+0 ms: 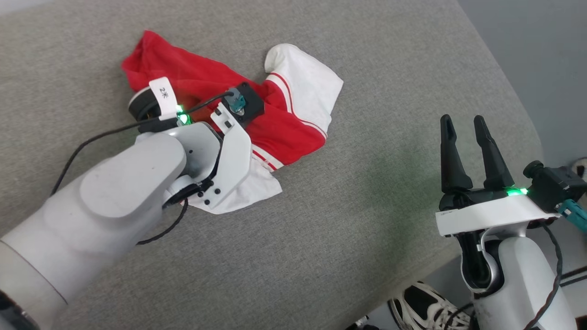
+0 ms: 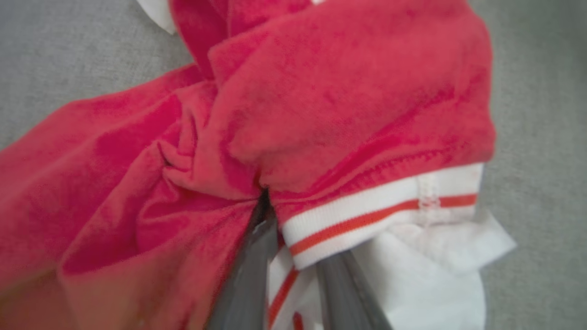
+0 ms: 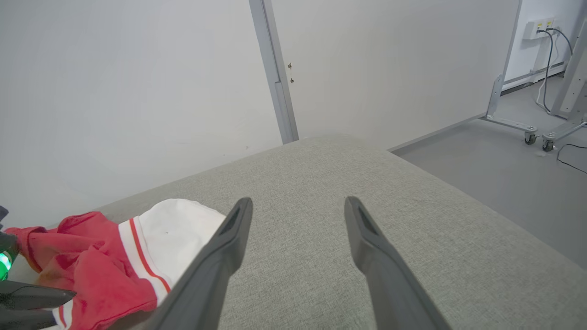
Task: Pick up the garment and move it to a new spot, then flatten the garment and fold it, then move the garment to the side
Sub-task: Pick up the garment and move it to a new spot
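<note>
cushion (image 1: 357, 220): grey, bears the garment on its left half.
garment (image 1: 279, 130): crumpled heap, long axis far-left to near-middle, right under the left arm.
left gripper (image 2: 293, 245): narrow, pinching a red fold beside the trim (image 2: 380, 211).
right gripper (image 1: 463, 126): wide, empty, well apart to the right, so the left is nearer.

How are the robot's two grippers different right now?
The left gripper has its fingers pinched close on the red cloth of the garment; the right gripper has its fingers spread wide with nothing between them. The left gripper reaches down into the garment; the right gripper sits off to the side over the grey cushion, apart from the garment. Both have two long dark fingers.
</note>
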